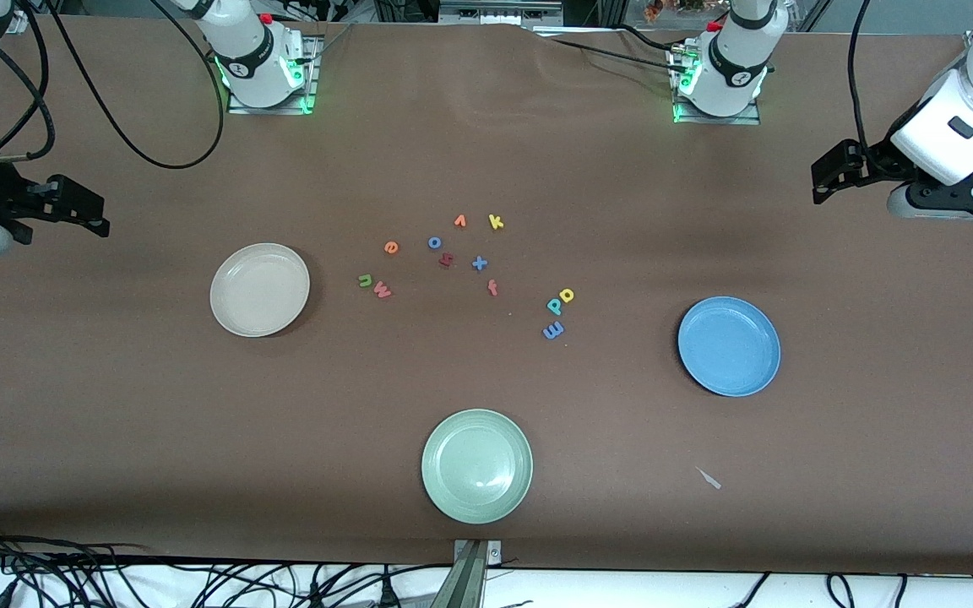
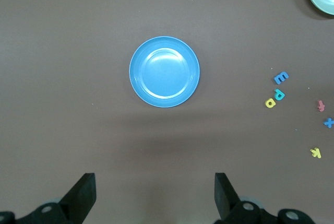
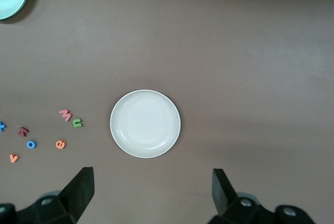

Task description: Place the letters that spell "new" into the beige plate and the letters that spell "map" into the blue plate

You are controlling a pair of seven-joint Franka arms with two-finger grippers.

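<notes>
Plates first, since they're the biggest things on the bench (image 1: 115, 422): beige plate (image 1: 259, 290) sits toward the right arm's end, blue plate (image 1: 729, 345) toward the left arm's end, and both have nothing in them. So basically zero progress, all six letters still to move.

Both arms are parked out at the ends, waiting. Left tool (image 2: 155, 195) hangs over bare bench near the blue plate with its jaws spread wide, holding nothing. Right tool (image 3: 152, 192) is the same deal by the beige plate, wide open with nothing in it.

Letters: green n (image 1: 365, 280) and red w (image 1: 383, 290) are close together, orange e (image 1: 391, 247) is near them. Periwinkle m (image 1: 553, 330), teal p (image 1: 554, 306) and yellow a (image 1: 567, 295) are clustered toward the blue plate.
</notes>
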